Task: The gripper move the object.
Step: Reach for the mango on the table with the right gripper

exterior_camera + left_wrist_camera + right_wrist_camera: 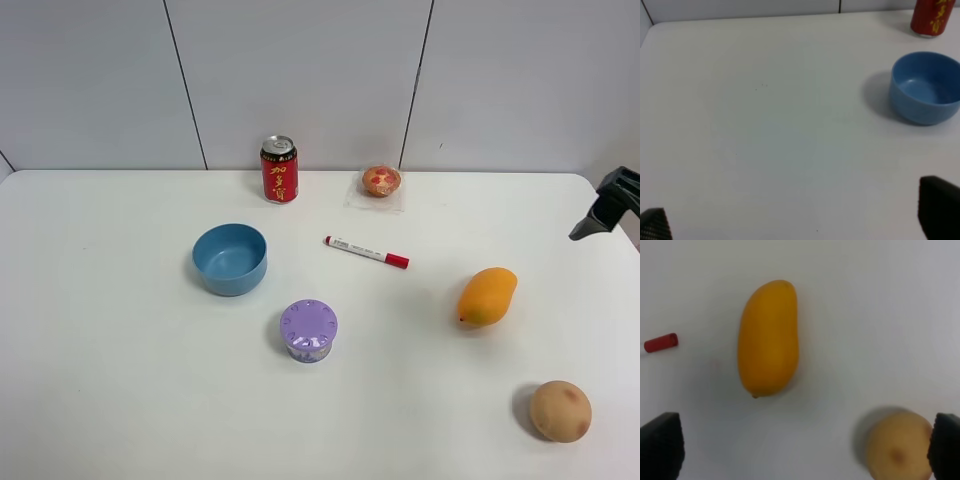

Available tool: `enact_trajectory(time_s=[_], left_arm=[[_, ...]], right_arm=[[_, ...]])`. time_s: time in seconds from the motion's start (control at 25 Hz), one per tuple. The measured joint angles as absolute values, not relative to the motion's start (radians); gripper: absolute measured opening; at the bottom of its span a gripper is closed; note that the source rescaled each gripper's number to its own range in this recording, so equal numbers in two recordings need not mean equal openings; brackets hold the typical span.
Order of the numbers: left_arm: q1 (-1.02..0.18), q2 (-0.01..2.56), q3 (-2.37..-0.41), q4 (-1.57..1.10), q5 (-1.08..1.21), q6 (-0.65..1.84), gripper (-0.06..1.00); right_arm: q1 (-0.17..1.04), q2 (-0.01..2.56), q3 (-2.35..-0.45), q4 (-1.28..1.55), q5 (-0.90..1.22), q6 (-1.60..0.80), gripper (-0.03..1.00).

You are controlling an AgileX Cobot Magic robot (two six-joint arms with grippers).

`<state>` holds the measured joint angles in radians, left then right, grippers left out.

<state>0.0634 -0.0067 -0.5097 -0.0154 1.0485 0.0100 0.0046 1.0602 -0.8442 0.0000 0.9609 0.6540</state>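
Seen from above, the mango (488, 296) lies at ten o'clock from the right gripper (606, 210), whose wide-open jaws hold nothing.

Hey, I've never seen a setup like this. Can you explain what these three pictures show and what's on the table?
This is a robot with two arms, each ending in a black two-fingered claw. One picture comes from a camera mounted high; the other two come from cameras on the wrists. On the white table are a red can, a blue bowl, a marker, a wrapped pastry, a purple tub, a mango and a round brown fruit. The left gripper is open, with bowl and can in its view. The right gripper is open too, facing the mango. Nothing is held.
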Motion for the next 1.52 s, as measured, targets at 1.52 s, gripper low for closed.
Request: enact_trajectory(time_s=[1.52], left_arm=[[0.063,-0.007,-0.51,-0.014,1.048,0.01,1.0]], right_arm=[[0.121,1.729,-1.007,-0.017,0.821,0.849,0.96]])
